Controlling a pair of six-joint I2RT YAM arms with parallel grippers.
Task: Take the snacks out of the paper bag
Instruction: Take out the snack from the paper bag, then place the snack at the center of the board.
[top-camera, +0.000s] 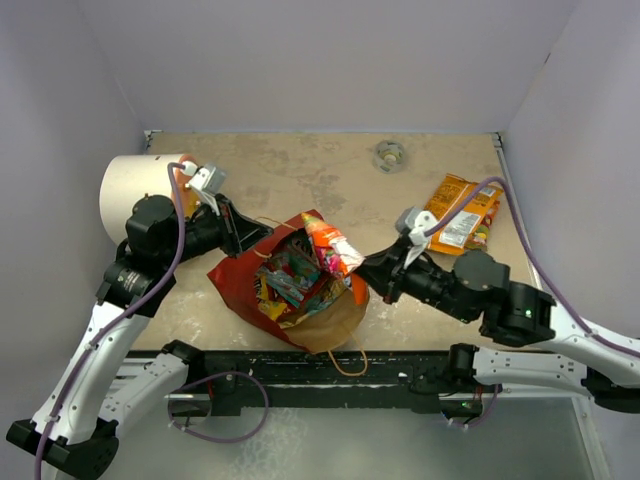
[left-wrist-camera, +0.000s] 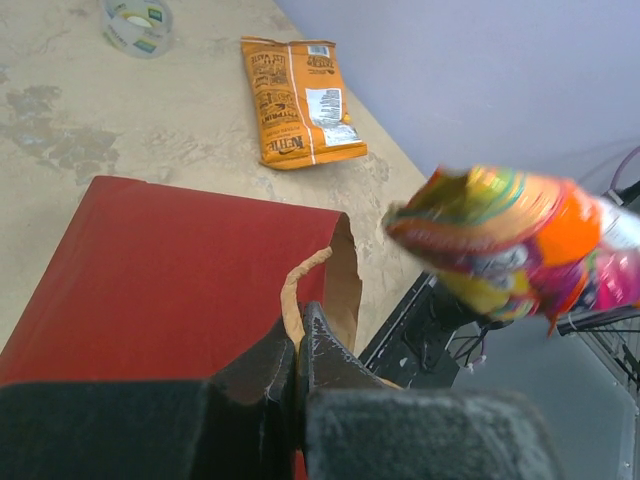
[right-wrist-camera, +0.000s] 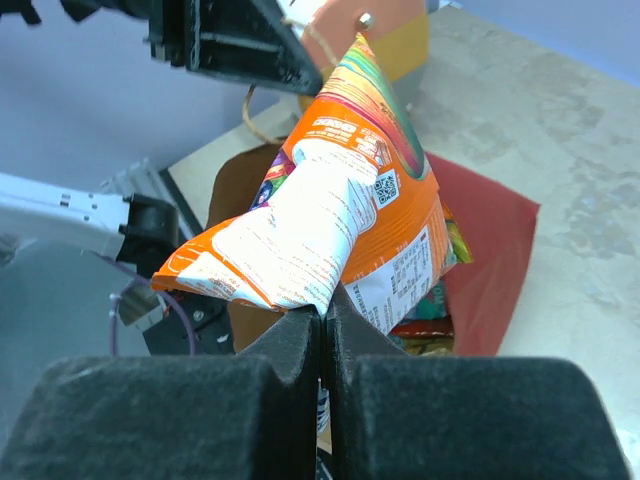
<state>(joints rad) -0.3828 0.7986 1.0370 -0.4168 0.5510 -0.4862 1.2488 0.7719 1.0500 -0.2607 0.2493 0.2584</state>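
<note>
Pinching the orange packet (right-wrist-camera: 340, 210) by its corner in the right gripper (right-wrist-camera: 323, 315), left gripper (left-wrist-camera: 297, 335) seemingly clamped on the bag (left-wrist-camera: 180, 270) handle, I feared that thin hold slipping.

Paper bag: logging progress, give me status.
Left gripper shut on paper bag. Right gripper shut on orange packet, over bag. More snacks inside. Nothing blocking.

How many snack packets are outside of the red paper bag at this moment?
2. One orange foil packet lies flat on the table, far right. One orange multicoloured packet is pinched in the right gripper above the red paper bag. More lie inside; some may be hidden.
</note>
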